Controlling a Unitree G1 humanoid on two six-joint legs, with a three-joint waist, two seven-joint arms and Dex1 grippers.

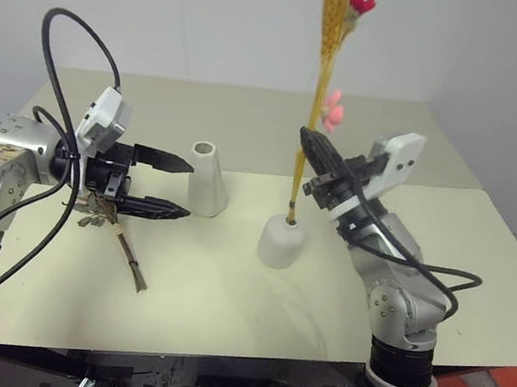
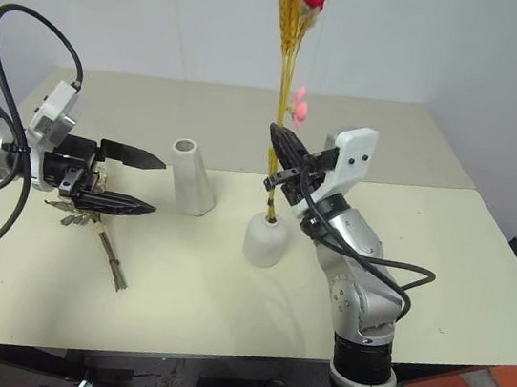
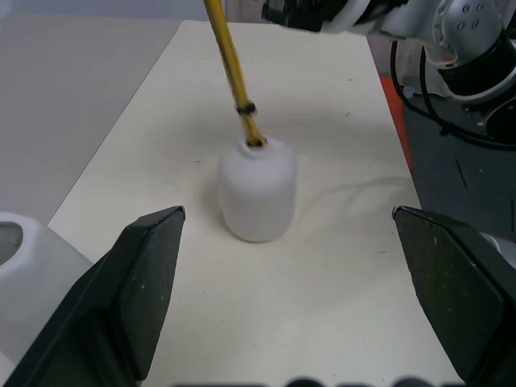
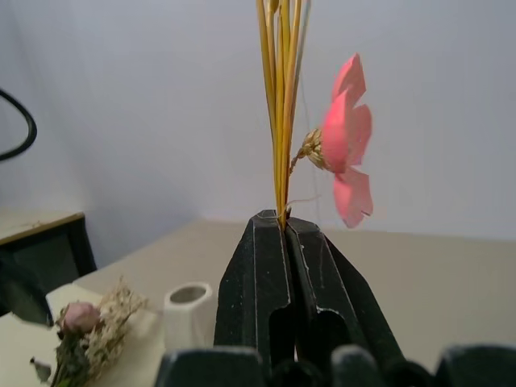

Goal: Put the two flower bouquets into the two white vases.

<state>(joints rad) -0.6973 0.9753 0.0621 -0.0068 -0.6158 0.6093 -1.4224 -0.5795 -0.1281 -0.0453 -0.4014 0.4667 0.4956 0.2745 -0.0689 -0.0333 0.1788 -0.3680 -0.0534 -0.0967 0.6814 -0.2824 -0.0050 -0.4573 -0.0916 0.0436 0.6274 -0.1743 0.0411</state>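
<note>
Slim golden-yellow wheat bouquet (image 1: pixel 322 87) stands upright, stems inside short domed vase (image 1: pixel 282 241). Right gripper (image 1: pixel 310 143) clamps the stems, angled upward; left gripper (image 1: pixel 182 188) spread wide, level.

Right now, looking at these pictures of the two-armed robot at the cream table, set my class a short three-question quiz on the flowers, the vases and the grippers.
1. True or false: the stems of the slim golden-yellow wheat-like bouquet sit in the hole of the short rounded white vase.
2. Which gripper is closed on that bouquet? A) left gripper B) right gripper
3. Fill in: the bushy dried bouquet with brown stems lies on the ____, while the tall tapered white vase stands without flowers.

Key: 1 true. 2 B; the left one stands open, holding nothing. 3 table.
</note>
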